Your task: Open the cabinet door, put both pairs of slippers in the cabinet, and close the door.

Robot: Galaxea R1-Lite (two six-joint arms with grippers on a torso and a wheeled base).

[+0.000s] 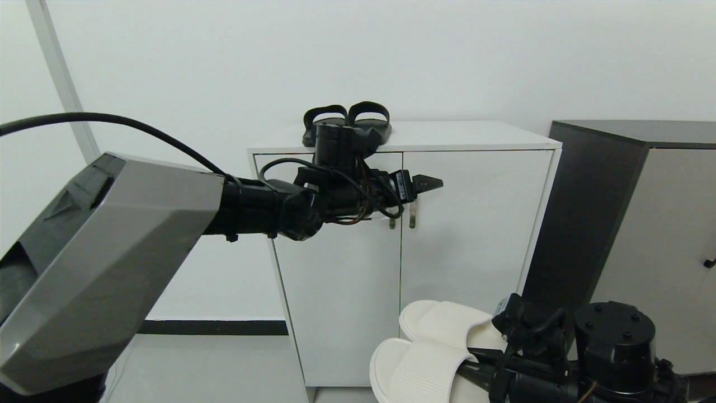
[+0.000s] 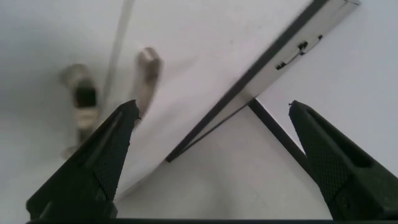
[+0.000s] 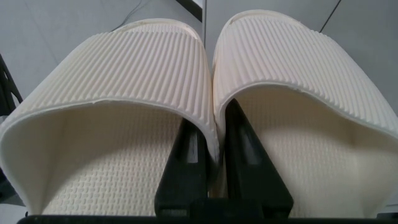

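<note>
— Cabinet status?
— The white cabinet (image 1: 475, 134) stands with both doors (image 1: 464, 240) shut. The black slippers (image 1: 347, 115) sit on its top, at the front edge toward the left corner.
— The other pair?
— The white slippers (image 1: 442, 336) are off the cabinet, low in front of the right door. The right gripper (image 3: 214, 171) pinches them together by their inner strap walls, jaws closed on them.
— The left arm?
— The left gripper (image 2: 212, 111) hangs wide open and empty, just in front of the two handles (image 1: 412, 214) where the doors meet.
— Step in hand?
— Judged: door opening, not yet begun. The next move calls for closing on one handle and pulling along the hinge arc.
</note>
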